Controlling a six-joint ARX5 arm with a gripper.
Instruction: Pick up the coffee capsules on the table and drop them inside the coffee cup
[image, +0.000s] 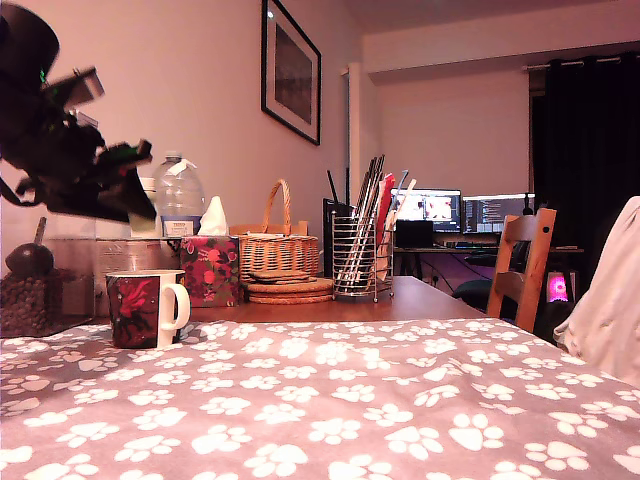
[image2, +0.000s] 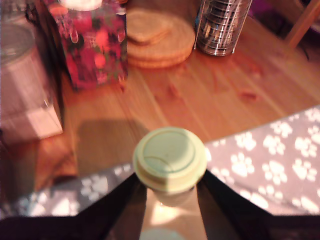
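Observation:
The coffee cup (image: 146, 308), a dark floral mug with a white handle, stands on the paw-print cloth at the exterior view's left. My gripper (image: 135, 200) hangs in the air above and slightly to the left of it. In the wrist view the gripper (image2: 170, 176) is shut on a pale cream coffee capsule (image2: 169, 158), its round end facing the camera between the two dark fingers (image2: 227, 200). The cup does not show in the wrist view. No other capsule is in view.
Behind the cup stand a floral tissue box (image: 209, 268), a water bottle (image: 179, 196), a wicker basket (image: 279, 250), stacked round mats (image: 290, 290) and a metal utensil holder (image: 362, 258). A wooden chair (image: 524, 265) stands at the exterior view's right.

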